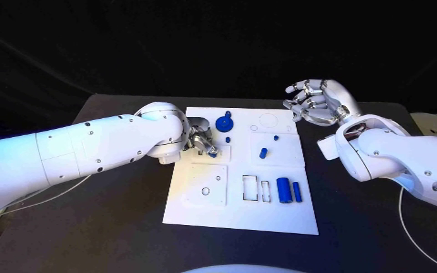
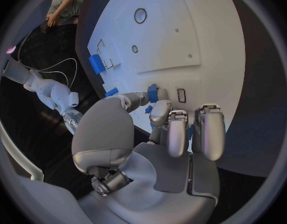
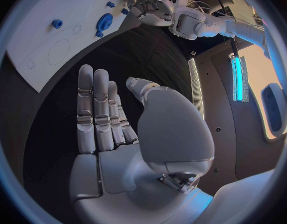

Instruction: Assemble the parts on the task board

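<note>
The left silver hand [image 2: 157, 115] pinches a small blue plastic part [image 2: 153, 92] above the flat white task board [image 1: 273, 213] on the matte black counter [image 1: 109, 222] (a smooth piece could slip or tilt). The right silver hand [image 1: 316, 101] hovers spread, holding nothing, beyond the board's far corner.

- The black table [image 1: 109, 222] carried the things.
- The white task board [image 1: 239, 213] lay flat at its middle.
- A thin pale cable [image 1: 412, 232] trailed over its right side.

White task board [image 1: 240, 213], blue parts [image 1: 283, 189], black table [image 1: 109, 229], silver hands.
</note>
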Controlling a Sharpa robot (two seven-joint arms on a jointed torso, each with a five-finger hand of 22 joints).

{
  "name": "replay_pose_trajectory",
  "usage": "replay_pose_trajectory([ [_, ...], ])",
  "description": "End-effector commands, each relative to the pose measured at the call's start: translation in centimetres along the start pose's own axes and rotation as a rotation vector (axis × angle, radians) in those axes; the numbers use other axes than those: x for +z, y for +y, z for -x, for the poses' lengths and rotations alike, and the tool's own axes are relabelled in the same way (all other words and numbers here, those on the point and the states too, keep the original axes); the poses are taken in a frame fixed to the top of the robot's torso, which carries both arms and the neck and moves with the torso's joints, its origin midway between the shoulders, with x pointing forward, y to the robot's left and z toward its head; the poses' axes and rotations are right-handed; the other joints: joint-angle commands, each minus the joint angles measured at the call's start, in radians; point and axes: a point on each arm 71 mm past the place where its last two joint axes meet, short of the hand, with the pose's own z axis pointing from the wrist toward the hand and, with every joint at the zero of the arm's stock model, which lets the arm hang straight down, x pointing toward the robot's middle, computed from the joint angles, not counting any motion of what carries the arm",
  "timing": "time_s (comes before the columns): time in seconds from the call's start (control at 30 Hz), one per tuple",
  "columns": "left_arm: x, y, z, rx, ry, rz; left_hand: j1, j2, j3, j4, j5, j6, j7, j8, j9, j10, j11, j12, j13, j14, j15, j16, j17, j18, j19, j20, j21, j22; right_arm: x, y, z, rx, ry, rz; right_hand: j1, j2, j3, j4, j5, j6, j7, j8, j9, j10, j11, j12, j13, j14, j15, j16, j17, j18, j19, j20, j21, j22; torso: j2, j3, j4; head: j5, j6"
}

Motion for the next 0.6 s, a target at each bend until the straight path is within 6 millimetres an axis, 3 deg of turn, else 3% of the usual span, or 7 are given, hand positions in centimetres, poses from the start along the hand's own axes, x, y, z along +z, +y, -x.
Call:
replay_pose_trajectory([
  [0.03,-0.16,-0.26,-0.08,-0.040,-0.037,-0.020,-0.001,0.006,0.179,-0.187,0.006,0.021,-0.020,0.005,0.002,0.008,-0.002,0.005,0.002,0.104,-0.005,0.006,0.263,-0.015,0.013,-0.009,0.005,0.040,-0.03,0.08,-0.05,-0.001,0.003,0.012,-0.008,0.004,-0.003,-0.005,0.005,0.007,0.001,0.004,0.001,0.000,-0.008,-0.004,-0.001,0.005,0.002,-0.006,0.001,0.005,0.004,0.000,-0.003,-0.001,0.001,0.0006,0.0005,-0.001,-0.001],
  [0.6,-0.93,0.06,-0.50,-0.103,-0.148,-0.061,0.001,0.004,0.182,-0.190,0.013,0.024,-0.022,0.006,0.003,0.015,-0.004,0.011,0.011,0.104,-0.006,0.006,0.263,-0.016,0.017,-0.011,0.009,0.049,-0.08,-0.16,0.07,-0.001,-0.001,0.008,-0.010,0.005,-0.004,-0.003,0.006,0.008,0.000,0.005,0.001,0.002,-0.008,-0.003,-0.005,0.008,0.001,-0.011,0.002,0.005,0.006,0.000,-0.006,-0.005,-0.003,0.0015,0.0032,-0.003,-0.005],
])
